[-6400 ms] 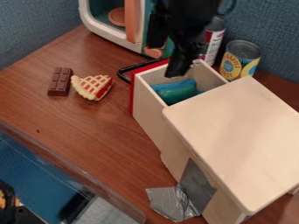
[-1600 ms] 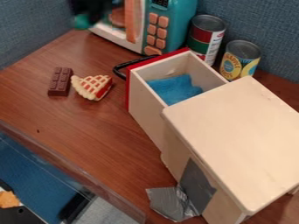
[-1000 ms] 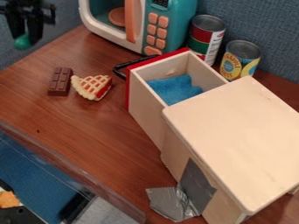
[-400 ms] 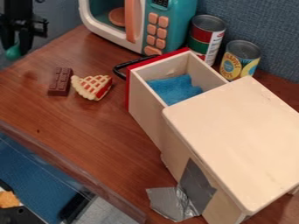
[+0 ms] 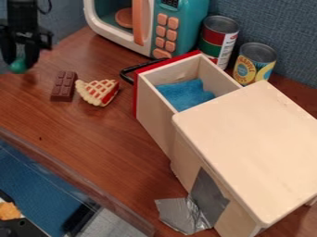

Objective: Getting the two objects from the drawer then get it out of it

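At the upper left, over the table's far left part, hangs the black gripper (image 5: 20, 61), shut on a small green object (image 5: 18, 67) whose rounded lower end pokes out beneath the fingertips. A blue cloth-like item (image 5: 184, 94) lies inside the pulled-out wooden drawer (image 5: 153, 111), which has a red front and a black handle. The drawer is well to the right of the gripper.
Close to the gripper's right lie a chocolate bar (image 5: 64, 86) and a toy pie slice (image 5: 98, 91). A toy microwave (image 5: 178, 28) and two cans (image 5: 218, 39) stand behind the drawer. The wooden cabinet (image 5: 248, 143) takes up the right side.
The green object has left the drawer and is now in the gripper, which has moved from above the drawer to the upper left. Most recently it has come lower in the view.
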{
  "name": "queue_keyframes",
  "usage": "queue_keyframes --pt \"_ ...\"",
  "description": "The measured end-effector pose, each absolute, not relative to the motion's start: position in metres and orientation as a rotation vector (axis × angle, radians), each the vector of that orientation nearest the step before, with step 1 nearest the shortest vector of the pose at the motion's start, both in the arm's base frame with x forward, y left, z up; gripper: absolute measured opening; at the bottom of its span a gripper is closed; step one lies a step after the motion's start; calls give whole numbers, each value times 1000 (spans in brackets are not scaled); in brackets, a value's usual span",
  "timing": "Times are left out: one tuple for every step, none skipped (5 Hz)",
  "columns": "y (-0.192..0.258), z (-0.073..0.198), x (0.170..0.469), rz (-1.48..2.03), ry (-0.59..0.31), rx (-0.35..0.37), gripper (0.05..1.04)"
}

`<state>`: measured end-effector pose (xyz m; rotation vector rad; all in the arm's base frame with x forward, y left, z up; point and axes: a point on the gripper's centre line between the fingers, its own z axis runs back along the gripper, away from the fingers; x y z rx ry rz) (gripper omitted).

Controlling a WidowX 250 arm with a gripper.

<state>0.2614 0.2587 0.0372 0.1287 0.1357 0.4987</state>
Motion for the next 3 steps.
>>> queue_keyframes --pt "253 42 259 470 142 136 981" --pt "242 81 262 417 89 199 1002" --pt "228 117 258 375 71 252 1001"
